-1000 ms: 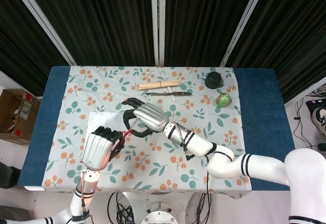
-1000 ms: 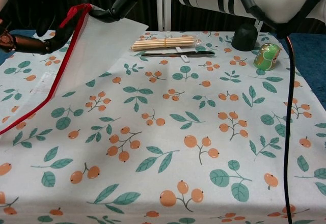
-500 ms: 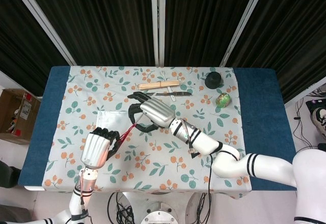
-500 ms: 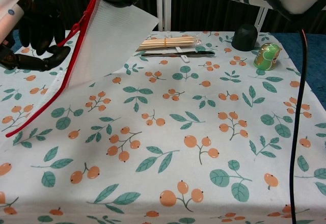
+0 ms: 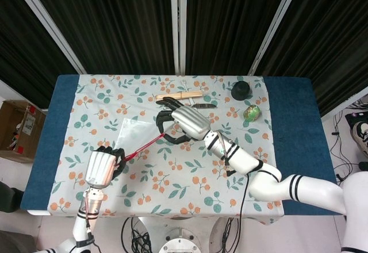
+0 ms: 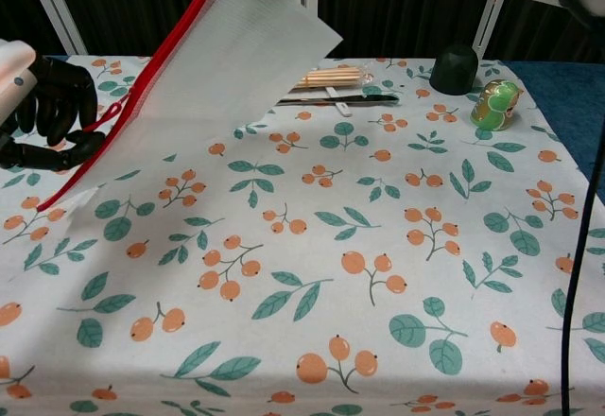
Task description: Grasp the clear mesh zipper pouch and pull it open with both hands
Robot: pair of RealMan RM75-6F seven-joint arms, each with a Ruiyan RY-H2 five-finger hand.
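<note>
No legible writing observed. The mesh pouch [image 6: 217,66] hangs over the floral tablecloth [image 6: 378,246], its red zipper edge pinched by the left hand [image 5: 102,167] at 7 o'clock and gripped by the right hand [image 5: 187,123] at 1 o'clock. Black curtains [image 5: 230,23] back the table.

The floral-clothed table [image 5: 172,181] carries a stick bundle [image 5: 179,96], black cap [image 5: 240,89] and green drink can.
</note>
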